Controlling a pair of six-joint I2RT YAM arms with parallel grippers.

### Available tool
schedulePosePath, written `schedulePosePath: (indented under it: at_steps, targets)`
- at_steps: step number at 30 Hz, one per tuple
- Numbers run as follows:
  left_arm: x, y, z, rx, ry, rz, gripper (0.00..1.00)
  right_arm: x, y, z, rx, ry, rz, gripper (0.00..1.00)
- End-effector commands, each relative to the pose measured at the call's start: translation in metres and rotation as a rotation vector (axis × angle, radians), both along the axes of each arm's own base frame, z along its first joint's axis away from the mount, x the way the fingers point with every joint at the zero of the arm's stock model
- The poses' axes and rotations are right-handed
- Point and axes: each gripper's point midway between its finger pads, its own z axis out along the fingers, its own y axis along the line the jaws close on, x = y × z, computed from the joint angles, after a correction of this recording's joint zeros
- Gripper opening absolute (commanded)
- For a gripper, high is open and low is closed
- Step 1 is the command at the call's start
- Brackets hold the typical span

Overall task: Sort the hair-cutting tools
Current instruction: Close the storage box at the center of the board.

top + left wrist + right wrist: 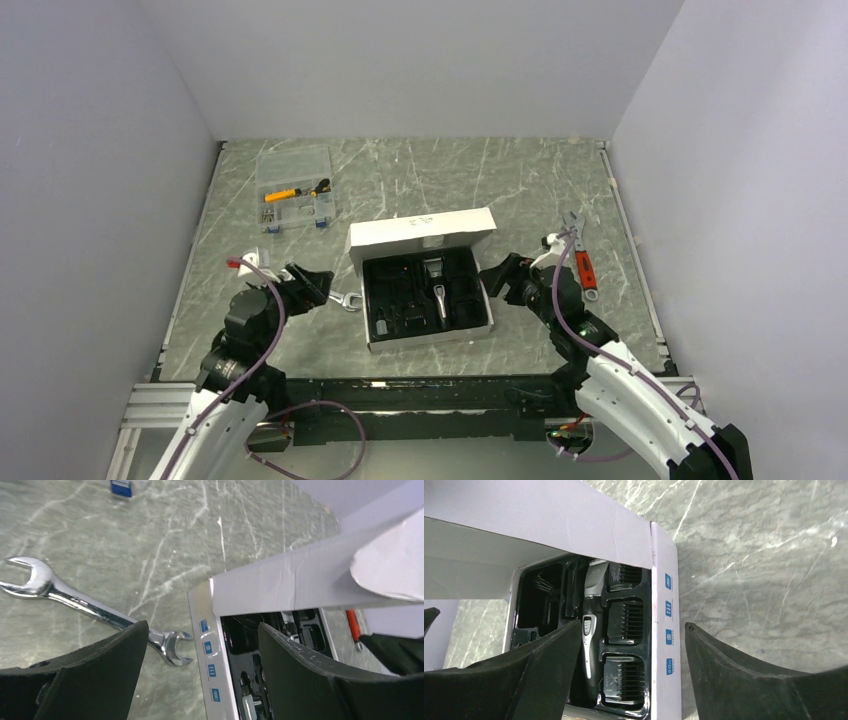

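Right wrist, clipper [590,611] ahead of right gripper [631,627]

Clipper [588,627] and combs [625,616] nested in tray [531,605]

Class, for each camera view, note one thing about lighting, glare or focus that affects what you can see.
Top external view: even light, but the box has a black interior that swallows detail. Left wrist view: glare streaks on the silver wrench. Right wrist view: right claw fingers loom dark and soft; clipper in focus.
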Motion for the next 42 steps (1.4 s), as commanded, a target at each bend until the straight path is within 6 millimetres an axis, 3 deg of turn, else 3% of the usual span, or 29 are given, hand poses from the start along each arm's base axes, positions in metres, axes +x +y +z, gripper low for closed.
schedulePosePath:
  at_steps: [1, 2, 3, 8, 14, 18, 30, 42]
  targets:
    - [0.000, -0.018, 0.026, 0.005, -0.160, -0.101, 0.89, 0.012, -0.005, 0.036, -0.069, -0.125, 0.000, 0.81]
    - [-0.001, -0.019, 0.029, 0.010, -0.181, -0.109, 0.97, 0.014, -0.006, 0.041, -0.070, -0.146, -0.004, 0.82]
    - [-0.001, -0.021, 0.032, 0.015, -0.197, -0.121, 0.99, 0.016, -0.007, 0.046, -0.074, -0.165, -0.009, 0.84]
    - [0.001, -0.041, 0.034, 0.036, -0.195, -0.198, 0.99, 0.027, -0.008, 0.065, -0.103, -0.238, -0.022, 0.85]
    - [0.013, -0.071, 0.032, 0.072, -0.179, -0.266, 0.99, 0.043, 0.002, 0.078, -0.108, -0.275, -0.008, 0.79]
    - [0.022, -0.080, 0.037, 0.076, -0.184, -0.263, 0.99, 0.052, 0.010, 0.084, -0.094, -0.295, 0.002, 0.74]
    - [0.054, -0.095, 0.046, 0.117, -0.138, -0.233, 0.76, 0.066, 0.028, 0.086, -0.055, -0.286, 0.035, 0.44]
    - [0.074, -0.114, 0.058, 0.118, -0.168, -0.263, 0.69, 0.063, 0.028, 0.081, -0.041, -0.276, 0.032, 0.09]
